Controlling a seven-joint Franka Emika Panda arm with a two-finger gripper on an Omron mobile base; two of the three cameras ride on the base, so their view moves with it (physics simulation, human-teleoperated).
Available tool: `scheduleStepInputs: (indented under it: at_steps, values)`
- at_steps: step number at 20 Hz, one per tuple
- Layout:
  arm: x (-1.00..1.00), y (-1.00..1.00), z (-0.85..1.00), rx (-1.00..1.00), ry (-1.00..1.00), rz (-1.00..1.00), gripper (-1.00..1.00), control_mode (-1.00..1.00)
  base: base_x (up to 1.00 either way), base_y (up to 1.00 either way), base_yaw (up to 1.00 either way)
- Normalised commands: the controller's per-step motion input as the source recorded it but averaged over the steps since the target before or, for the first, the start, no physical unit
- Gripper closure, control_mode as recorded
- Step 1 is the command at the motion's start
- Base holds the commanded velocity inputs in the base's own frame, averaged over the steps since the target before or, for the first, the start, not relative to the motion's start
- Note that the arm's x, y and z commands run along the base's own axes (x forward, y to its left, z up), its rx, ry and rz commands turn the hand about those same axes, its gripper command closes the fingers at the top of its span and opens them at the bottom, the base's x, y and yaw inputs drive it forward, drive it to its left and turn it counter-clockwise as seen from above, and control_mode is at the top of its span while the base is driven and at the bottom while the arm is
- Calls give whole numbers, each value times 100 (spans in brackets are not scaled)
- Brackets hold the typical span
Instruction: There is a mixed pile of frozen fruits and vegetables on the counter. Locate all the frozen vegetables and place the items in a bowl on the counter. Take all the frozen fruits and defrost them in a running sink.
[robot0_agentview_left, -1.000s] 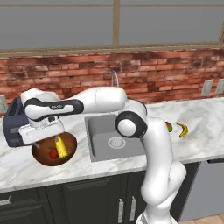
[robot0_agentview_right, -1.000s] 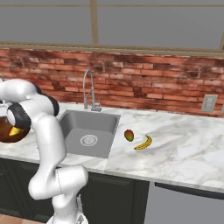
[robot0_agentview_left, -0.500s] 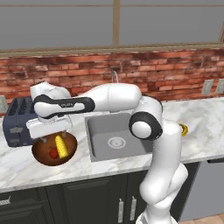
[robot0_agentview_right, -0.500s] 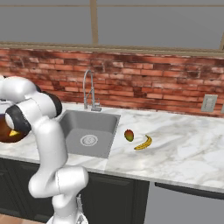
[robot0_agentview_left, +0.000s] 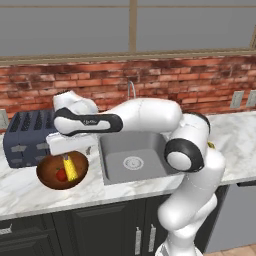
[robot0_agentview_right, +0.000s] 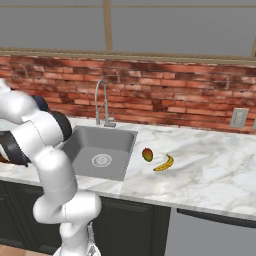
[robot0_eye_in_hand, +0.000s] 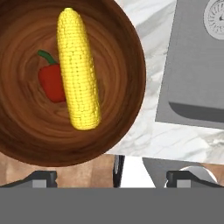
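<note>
My hand (robot0_agentview_left: 66, 156) hangs open above the bowl (robot0_eye_in_hand: 127, 65), corn (robot0_eye_in_hand: 78, 70) and red vegetable (robot0_eye_in_hand: 50, 82) inside. I'd lift straight, then swing right across the sink (robot0_agentview_right: 82, 145) toward banana (robot0_agentview_right: 164, 163) and fruit (robot0_agentview_right: 147, 154).

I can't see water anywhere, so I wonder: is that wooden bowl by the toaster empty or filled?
Filled in part: the bowl holds a yellow corn cob lying beside a red vegetable, both resting inside its rim.
</note>
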Motion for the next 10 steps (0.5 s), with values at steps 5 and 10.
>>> scheduleStepInputs:
  at_steps: [5, 10]
  values:
    - [-3, -51, 12, 5, 0, -2, -100, -100, 0, 0, 0]
    - [-4, -51, 15, 4, 0, -2, -100, -100, 0, 0, 0]
